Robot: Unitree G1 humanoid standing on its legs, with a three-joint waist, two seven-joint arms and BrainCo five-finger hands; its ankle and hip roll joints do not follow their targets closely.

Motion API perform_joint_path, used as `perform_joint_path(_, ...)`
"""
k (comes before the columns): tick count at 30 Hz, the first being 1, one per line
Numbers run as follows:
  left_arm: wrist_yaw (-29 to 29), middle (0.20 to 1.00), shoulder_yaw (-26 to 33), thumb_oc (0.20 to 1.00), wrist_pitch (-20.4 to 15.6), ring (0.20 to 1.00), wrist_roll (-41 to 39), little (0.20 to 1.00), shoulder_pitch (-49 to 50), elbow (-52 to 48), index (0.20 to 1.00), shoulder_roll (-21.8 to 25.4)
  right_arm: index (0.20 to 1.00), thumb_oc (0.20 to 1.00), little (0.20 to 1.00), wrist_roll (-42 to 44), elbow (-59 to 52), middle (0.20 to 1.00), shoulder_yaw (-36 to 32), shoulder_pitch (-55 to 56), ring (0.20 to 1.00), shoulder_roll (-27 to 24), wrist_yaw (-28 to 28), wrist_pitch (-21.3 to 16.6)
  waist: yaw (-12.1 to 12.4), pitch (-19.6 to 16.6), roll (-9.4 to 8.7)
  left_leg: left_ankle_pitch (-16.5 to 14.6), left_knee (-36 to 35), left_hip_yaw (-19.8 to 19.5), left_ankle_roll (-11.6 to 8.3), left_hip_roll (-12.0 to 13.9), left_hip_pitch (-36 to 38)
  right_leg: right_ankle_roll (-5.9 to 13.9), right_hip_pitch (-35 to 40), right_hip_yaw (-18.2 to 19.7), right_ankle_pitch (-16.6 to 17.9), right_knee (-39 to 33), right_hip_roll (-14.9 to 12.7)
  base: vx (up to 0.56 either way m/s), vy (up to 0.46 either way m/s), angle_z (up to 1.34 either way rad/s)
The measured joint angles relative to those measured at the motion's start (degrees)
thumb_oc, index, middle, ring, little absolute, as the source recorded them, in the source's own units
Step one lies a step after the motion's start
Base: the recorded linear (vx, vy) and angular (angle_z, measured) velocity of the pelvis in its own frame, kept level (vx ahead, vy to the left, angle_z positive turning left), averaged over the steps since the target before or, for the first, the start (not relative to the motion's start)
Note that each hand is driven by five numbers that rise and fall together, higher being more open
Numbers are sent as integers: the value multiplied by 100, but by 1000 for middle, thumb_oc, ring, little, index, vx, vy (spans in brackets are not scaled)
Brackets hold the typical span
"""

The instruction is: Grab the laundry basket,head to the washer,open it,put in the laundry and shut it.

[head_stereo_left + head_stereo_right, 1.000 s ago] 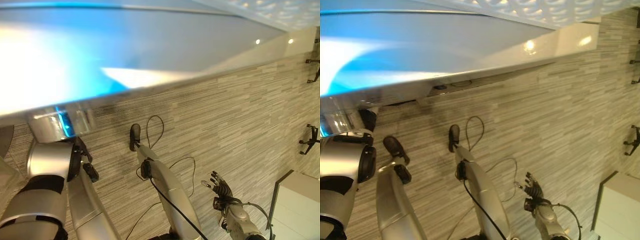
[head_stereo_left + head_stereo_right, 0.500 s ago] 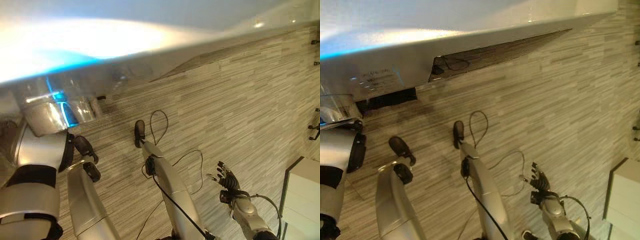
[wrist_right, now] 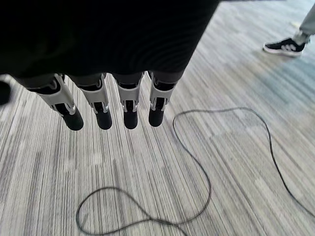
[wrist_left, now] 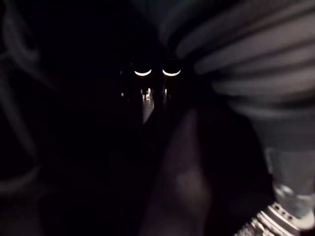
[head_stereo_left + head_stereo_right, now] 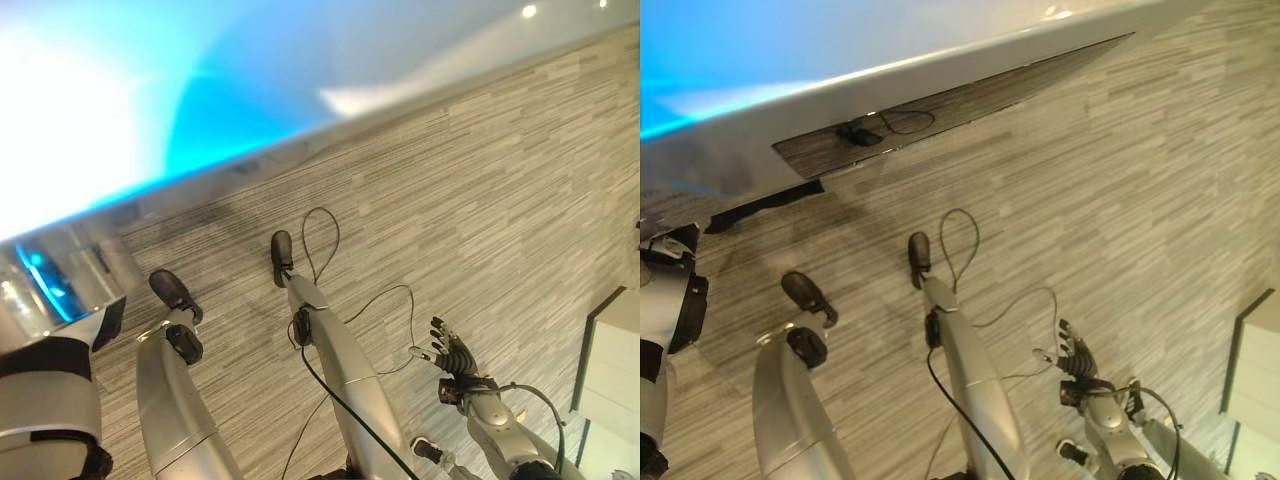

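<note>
White and glossy, washed with blue glare, a large smooth surface [image 5: 300, 60] runs across the far side of both eye views, close to the camera and tilted. Its lower edge stands above the floor [image 5: 480, 180], which shows beneath it in the right eye view. Whether this surface belongs to the laundry basket or to the washer cannot be told. The left arm rises from the near left toward the surface's left end. The left hand [image 4: 246, 64] is seen in its own wrist view as a grey ribbed cover against near-total darkness, with two small glints beyond it. Its fingers cannot be made out, so its state cannot be told, nor whether it holds anything. The right hand [image 5: 455, 355] hangs low on the opposite side, well apart from the pale surface. Its fingers [image 3: 129, 105] are straight, in a loose row with small gaps, holding nothing and clear of the grey striped floor below them. Just outward of the right hand stands a white cabinet [image 5: 610, 370]. Behind the right hand, beside its forearm, a person's dark shoe [image 3: 284, 46] rests on the floor.
</note>
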Motion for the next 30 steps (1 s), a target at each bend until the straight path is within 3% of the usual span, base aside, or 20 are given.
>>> perform_joint_path(4,237,1000,545,1000,-414,1000,-16,1000,1338,-1556,1000,-278,1000,1000,1000,-68,10,1000,-83,-18,1000,-15,-29,-38,229,184,141,179,-363,89,-65,-165,345,-3,55,75,-166,199,-114,-49,-79,17)
perform_joint_path(5,352,1000,1059,1000,-663,1000,-7,1000,2090,-2688,1000,-502,1000,1000,1000,-74,-48,1000,-221,2,1000,2,-107,-77,279,407,144,187,-386,94,-84,-199,529,-68,94,69,-342,488,-180,-12,-32,21)
perform_joint_path(6,403,1000,1121,1000,-846,1000,-3,1000,2482,-2917,1000,-701,1000,1000,1000,-94,-5,1000,-284,-9,1000,9,-123,-91,395,461,193,197,-391,75,-97,-232,593,-88,84,65,-468,675,-215,-16,-40,25)
perform_joint_path(10,683,1000,1624,1000,-1020,1000,-6,1000,3796,-3524,1000,-1337,1000,1000,1000,-184,71,1000,-616,-3,1000,63,-332,-130,567,500,255,231,-384,-40,-189,-338,670,-191,-110,12,-957,1379,-365,-11,-34,26)
perform_joint_path(13,928,1000,1673,1000,-1098,1000,-11,1000,4039,-3382,1000,-1722,1000,1000,1000,-244,206,1000,-712,-30,1000,54,-442,-126,725,502,245,290,-439,-80,-268,-354,637,-221,-228,-23,-1069,1564,-392,-9,-62,13)
perform_joint_path(21,1132,1000,1785,1000,-1183,1000,-144,1000,4060,-3232,1000,-2267,1000,1000,1000,-456,254,1000,-716,-23,1000,73,-643,-114,770,573,101,637,-878,-371,-401,-484,552,-293,-277,-340,-1108,1515,-448,4,-50,17)
perform_joint_path(26,741,1000,1662,1000,-1049,1000,-1091,1000,3695,-2341,1000,-2346,1000,1000,1000,-442,253,1000,-655,-193,1000,4,-688,-59,715,571,70,591,-697,-489,-365,-472,439,-342,-275,-384,-1075,1563,-420,12,-5,-2)
perform_joint_path(30,373,1000,1644,1000,-851,1000,-1714,1000,3124,-1898,1000,-2041,1000,1000,1000,-425,251,1000,-486,-277,1000,-167,-659,-34,674,525,-55,324,-22,-799,-368,-302,7,-367,-426,-538,-1217,1927,-301,59,-25,-8)
